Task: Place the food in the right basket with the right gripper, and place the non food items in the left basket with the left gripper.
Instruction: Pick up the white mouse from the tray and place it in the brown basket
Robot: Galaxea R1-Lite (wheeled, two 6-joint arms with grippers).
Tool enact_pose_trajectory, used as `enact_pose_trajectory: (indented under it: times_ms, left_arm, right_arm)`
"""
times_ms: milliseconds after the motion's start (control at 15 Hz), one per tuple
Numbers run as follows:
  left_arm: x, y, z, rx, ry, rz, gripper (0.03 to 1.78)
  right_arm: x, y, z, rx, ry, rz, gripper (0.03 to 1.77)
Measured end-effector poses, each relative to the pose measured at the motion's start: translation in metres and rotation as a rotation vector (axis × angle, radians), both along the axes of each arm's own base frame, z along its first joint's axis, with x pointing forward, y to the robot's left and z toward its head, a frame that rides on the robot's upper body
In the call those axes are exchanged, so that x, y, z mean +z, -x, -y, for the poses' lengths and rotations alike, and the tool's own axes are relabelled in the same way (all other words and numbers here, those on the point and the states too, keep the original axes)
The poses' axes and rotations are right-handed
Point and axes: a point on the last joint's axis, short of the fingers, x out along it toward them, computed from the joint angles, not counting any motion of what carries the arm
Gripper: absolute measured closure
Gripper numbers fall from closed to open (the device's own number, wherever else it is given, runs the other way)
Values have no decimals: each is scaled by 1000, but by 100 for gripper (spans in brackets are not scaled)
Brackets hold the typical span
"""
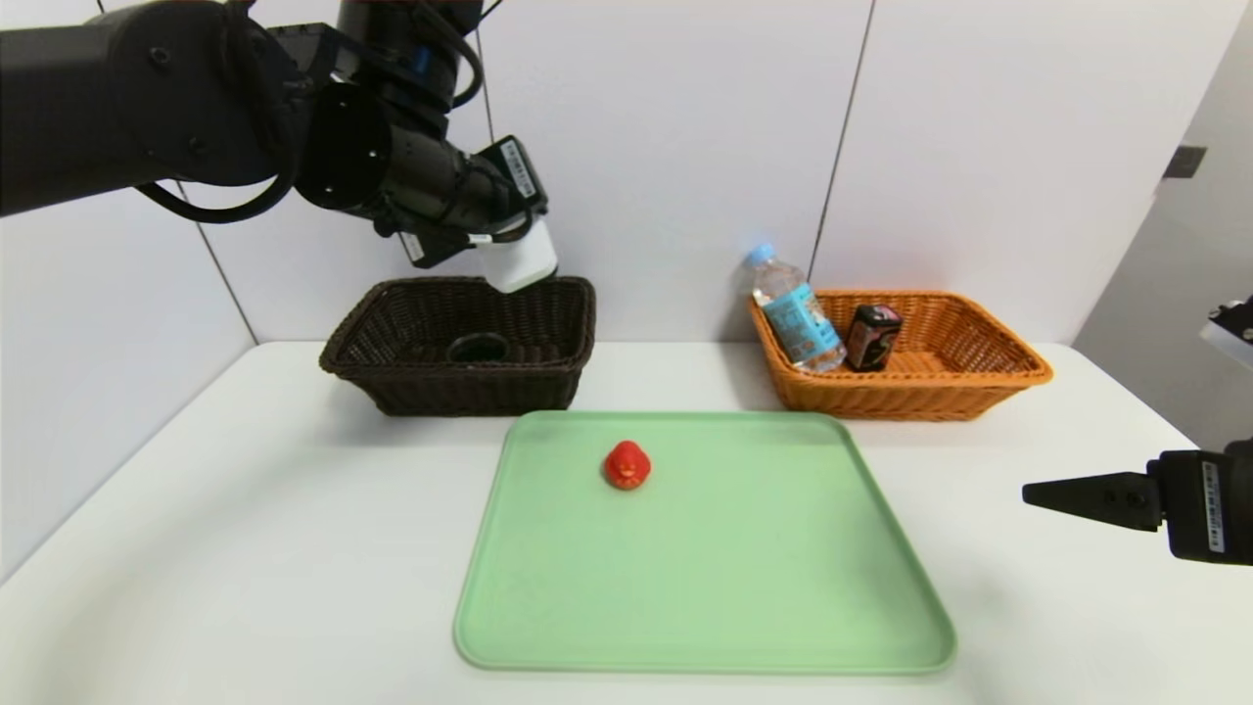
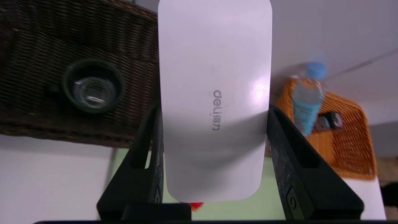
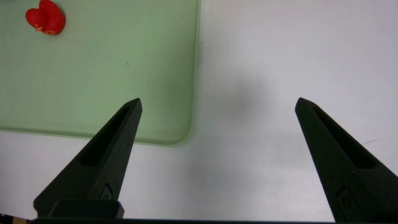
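Left wrist view: flat white rounded case [image 2: 214,99], grey lettering.

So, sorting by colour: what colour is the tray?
Pale green tray, clearest in the head view.

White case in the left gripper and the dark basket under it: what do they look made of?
White case: likely smooth hard plastic, going by its soft sheen and printed logo. Dark brown basket: woven wicker or a plastic imitation; the fine weave shows, the fibre does not.
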Motion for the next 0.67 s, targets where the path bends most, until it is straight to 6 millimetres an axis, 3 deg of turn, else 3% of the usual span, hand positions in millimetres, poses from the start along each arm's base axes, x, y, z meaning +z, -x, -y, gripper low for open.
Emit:
enact_pose_trajectory:
  times_ms: [333,667]
  left_arm:
    - [-24,-65,-70,190,-67,30,84]
    - [-65,-93,-106,156,-236,-79,84]
  right_arm:
    - [-4,-4,-1,-1,5,-22,10]
    - [-4,-4,1,-10,5,-25,10]
